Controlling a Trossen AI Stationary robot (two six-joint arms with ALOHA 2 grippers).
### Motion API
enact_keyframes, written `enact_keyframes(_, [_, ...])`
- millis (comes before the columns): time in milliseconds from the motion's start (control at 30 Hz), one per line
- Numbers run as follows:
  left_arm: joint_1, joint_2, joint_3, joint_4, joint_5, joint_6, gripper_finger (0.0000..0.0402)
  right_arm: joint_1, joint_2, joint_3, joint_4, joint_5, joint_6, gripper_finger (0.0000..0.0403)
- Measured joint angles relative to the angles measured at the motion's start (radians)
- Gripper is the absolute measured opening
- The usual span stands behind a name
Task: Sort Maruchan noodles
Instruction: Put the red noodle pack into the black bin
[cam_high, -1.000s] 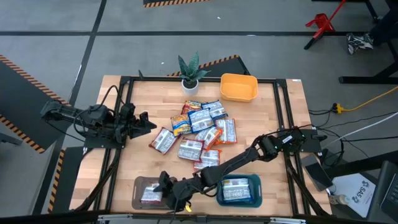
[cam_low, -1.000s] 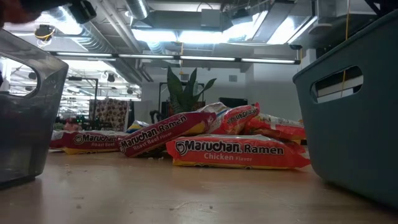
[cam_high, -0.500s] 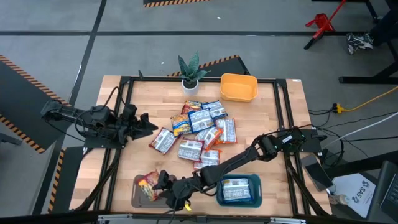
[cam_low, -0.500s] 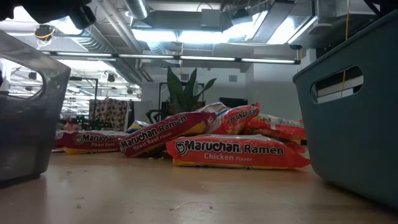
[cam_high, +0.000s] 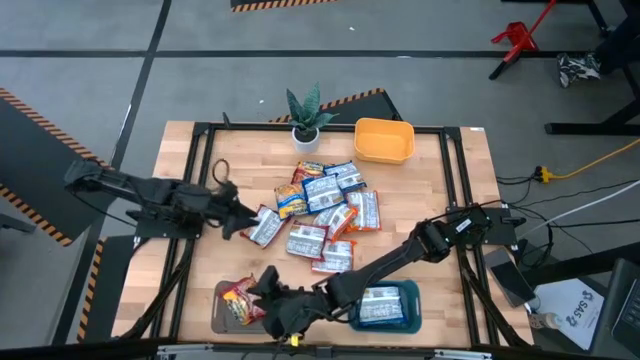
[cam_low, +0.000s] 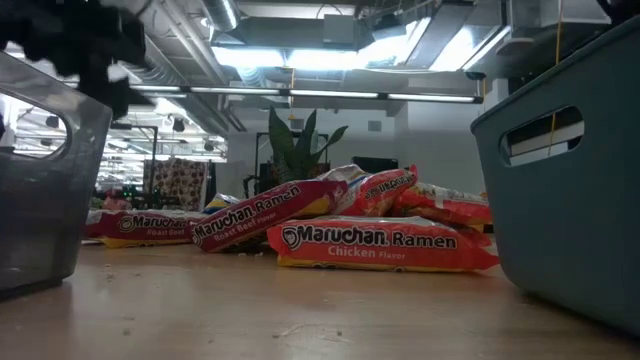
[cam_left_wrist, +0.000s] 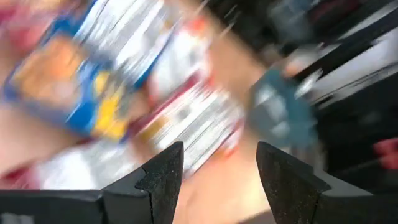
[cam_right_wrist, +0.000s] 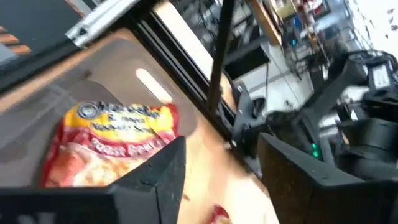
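Several Maruchan noodle packets lie in a loose heap mid-table, seen edge-on in the low view as a packet pile. One red packet lies flat in the brown-grey tray at the near left. A pale packet lies in the teal tray. My right gripper hovers open over the brown-grey tray's right end, above the red packet. My left gripper is open, tipped down over the heap's left edge, with nothing between its fingers.
A potted plant and a yellow tray stand at the far edge. A black frame borders the tabletop. Bare wood shows right of the heap, and a strip lies between the heap and the near trays.
My right gripper has risen and drawn back a little toward the right from the brown-grey tray. The packet there, pale side up at its fingers a second ago, now lies red face up. My left gripper has tipped down and moved toward the heap's left edge.
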Motion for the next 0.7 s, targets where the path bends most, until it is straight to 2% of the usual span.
enact_keyframes(67, [-0.016, 0.041, 0.0, 0.005, 0.031, -0.014, 0.0198, 0.01, -0.001, 0.029, -0.055, 0.011, 0.02, 0.0171])
enact_keyframes(200, [-0.092, 0.112, 0.0, 0.118, 0.078, -0.026, 0.0197, 0.034, -0.003, 0.031, -0.16, 0.017, 0.085, 0.015])
enact_keyframes(400, [-0.195, 0.2, 0.0, 0.119, 0.086, -0.061, 0.0185, 0.012, -0.007, 0.031, -0.315, -0.115, 0.296, 0.0084])
enact_keyframes(533, [-0.227, 0.238, 0.0, 0.122, 0.065, -0.102, 0.0181, -0.007, -0.008, 0.03, -0.383, -0.185, 0.331, 0.0039])
enact_keyframes(700, [-0.251, 0.24, 0.0, 0.143, 0.056, -0.103, 0.0181, 0.002, -0.01, 0.031, -0.446, -0.225, 0.326, 0.0004])
